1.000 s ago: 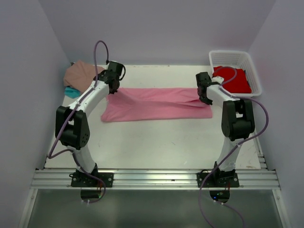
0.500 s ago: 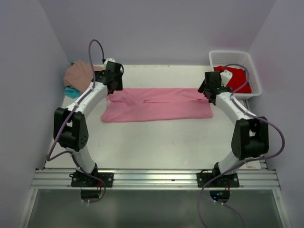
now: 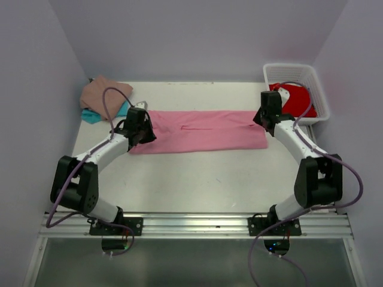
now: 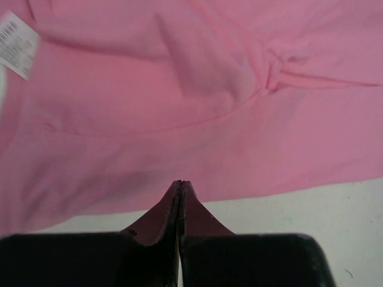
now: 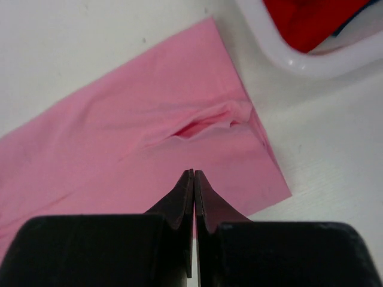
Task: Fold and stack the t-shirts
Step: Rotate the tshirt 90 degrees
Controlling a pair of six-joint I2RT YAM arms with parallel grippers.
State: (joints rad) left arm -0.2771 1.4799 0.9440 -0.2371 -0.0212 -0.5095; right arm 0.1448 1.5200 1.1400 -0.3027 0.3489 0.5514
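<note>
While lying flat across the middle of the table [image 3: 197, 179], folded lengthwise into a long band: bright pink t-shirt [image 3: 203, 130], the item in hand. Left end beneath the left gripper [image 3: 141, 130], right end beneath the right gripper [image 3: 267, 118]. Small pucker and a slack open fold near the right end; white label [image 4: 15, 36] showing at the left end.

Handling, as judged: light, limp cotton with no stiffness to keep a shape. Likely to sag, drag and wrinkle if lifted by a single point. Neither fragile nor slippery, but thin enough to need a pinch right down at the table surface.

Where to take hold, as judged: at the near hem by each short end, both ends raised together and carried evenly so as to keep the band straight.

Pincers: left fully closed, fingertips pressed together just at the near hem. Right likewise closed, tips over the cloth close to its right edge. Cloth caught between either pair or not: no.

Other stock: dusty tan-pink t-shirt [image 3: 105, 92] heaped at the far left corner, partly over the teal t-shirt [image 3: 90, 115]; red t-shirt [image 3: 293, 98] inside the white basket [image 3: 320, 95] at far right.
</note>
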